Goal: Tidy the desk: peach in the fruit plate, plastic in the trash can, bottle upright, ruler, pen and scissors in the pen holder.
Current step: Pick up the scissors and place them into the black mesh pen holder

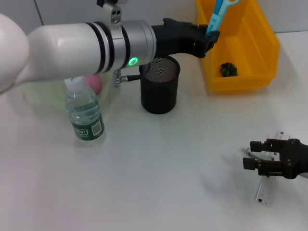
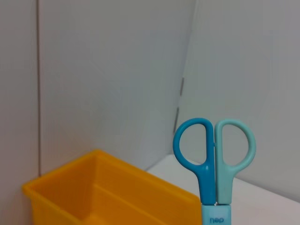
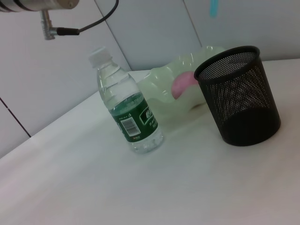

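The ruler [image 1: 265, 191] lies flat on the near right of the desk [image 1: 159, 173], nearest the head camera. The right gripper [image 1: 250, 155] sits low over it with its fingers spread and nothing between them, probably placed for a pickup that is not yet made.

Proceeding from the left: the bottle [image 1: 85, 114] stands upright on its base at mid left, so that item appears complete. Just behind it, the pale green fruit plate [image 3: 180, 79] holds the pink peach [image 3: 180, 84]; the left arm partly hides both in the head view.

At centre, the black mesh pen holder [image 1: 159, 84] stands open-topped, and its contents cannot be made out.

To the right and above, the left gripper [image 1: 210, 37] is closed on the blue scissors [image 1: 219, 12], handles up. It holds them over the yellow trash can [image 1: 240, 79], right of the pen holder, so a leftward move seems required before release. A dark green object [image 1: 228, 70], possibly the plastic, lies in the can.
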`<state>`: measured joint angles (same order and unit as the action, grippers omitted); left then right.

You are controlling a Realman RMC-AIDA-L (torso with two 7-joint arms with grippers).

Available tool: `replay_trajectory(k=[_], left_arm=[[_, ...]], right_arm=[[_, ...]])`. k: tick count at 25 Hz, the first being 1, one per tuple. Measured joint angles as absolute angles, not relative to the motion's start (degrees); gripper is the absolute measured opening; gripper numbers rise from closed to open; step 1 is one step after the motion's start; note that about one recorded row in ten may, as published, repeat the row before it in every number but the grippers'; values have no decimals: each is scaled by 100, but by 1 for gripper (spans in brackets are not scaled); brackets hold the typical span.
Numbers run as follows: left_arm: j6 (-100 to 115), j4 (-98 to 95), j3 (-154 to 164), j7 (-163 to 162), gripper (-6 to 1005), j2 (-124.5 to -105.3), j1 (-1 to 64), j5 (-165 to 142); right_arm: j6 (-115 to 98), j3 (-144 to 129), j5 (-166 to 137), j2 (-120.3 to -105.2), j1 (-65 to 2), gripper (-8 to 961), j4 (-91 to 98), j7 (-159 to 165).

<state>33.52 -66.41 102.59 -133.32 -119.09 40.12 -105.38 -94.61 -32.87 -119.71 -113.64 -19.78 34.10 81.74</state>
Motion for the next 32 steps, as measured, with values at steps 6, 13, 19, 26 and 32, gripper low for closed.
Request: replay_trajectory(k=[6,13,19,26,32], left_arm=[[2494,-6705,10751,-13296,249,-11909,3848,-10504],[1285,-6699,11367,-13315,252,-11909,3661,-10500],[441,-6669,11776,-13388,255,-11918,3405,-10380],[-355,-6465,12272,-13708,258,-11918,3172,-10352],[-1066,-6153,12815,-14285,260,-11918,3208,-10395]], right_arm=[[-9457,-3287,-11971,-11357,-1978,743,3410,8174],[-9456,-3315,-11970,-11355,-1978,742,3410,8173],[-9457,-3328,-11970,-11355,-1979,743,3410,8165],[-9457,-3338,-11970,-11335,-1998,743,3412,8164],[-9457,-3344,-11971,-11346,-2015,742,3410,8141]])
